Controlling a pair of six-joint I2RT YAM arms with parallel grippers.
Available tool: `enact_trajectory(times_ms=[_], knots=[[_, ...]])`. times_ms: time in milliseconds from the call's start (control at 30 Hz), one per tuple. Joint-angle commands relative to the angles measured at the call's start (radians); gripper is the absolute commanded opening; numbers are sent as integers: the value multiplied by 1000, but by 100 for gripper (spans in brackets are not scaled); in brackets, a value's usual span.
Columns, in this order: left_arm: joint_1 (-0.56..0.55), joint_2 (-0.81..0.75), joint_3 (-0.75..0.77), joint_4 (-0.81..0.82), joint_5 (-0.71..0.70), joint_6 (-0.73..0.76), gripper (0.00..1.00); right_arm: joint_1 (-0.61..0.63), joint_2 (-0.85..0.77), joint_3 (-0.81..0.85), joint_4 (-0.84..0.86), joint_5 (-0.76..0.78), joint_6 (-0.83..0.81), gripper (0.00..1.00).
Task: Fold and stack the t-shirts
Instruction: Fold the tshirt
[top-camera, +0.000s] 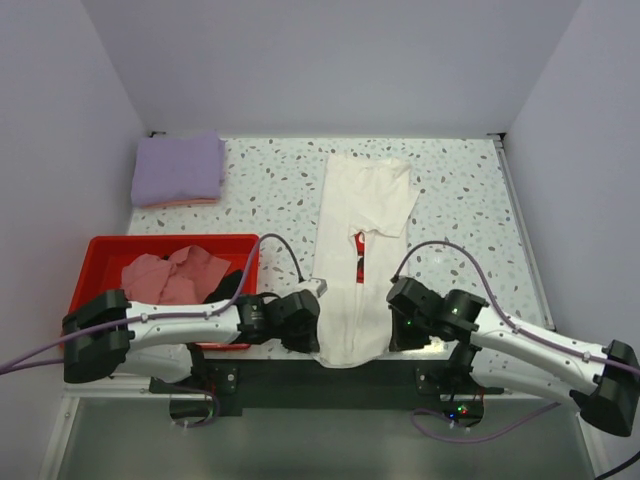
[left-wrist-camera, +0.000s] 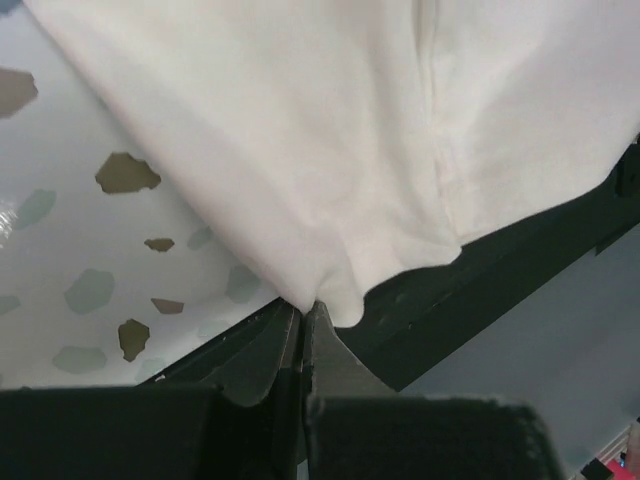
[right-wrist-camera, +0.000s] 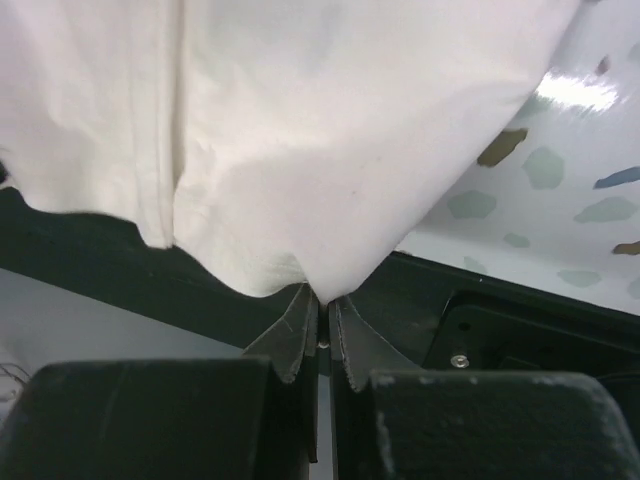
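Pinching cream tee (top-camera: 362, 200), L hand (left-wrist-camera: 303, 312), R hand (right-wrist-camera: 322, 300)

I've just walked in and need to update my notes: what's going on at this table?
Two robot arms are folding t-shirts. The left gripper and right gripper are each shut on a near corner of the cream-white t-shirt, which lies as a long narrow strip in the middle of the table. A folded lavender t-shirt sits at the far left corner. A pink t-shirt and a black one lie crumpled in the red tray.
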Motion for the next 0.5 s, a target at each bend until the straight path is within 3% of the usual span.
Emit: enact_trajectory(times_ms=[0, 200, 467], knots=[[51, -32, 62, -1, -63, 63, 0, 3, -7, 139, -80, 203, -30, 0], [199, -5, 165, 64, -68, 189, 0, -45, 30, 240, -22, 385, -96, 4], [328, 139, 353, 71, -97, 275, 0, -278, 145, 279, 173, 328, -252, 3]])
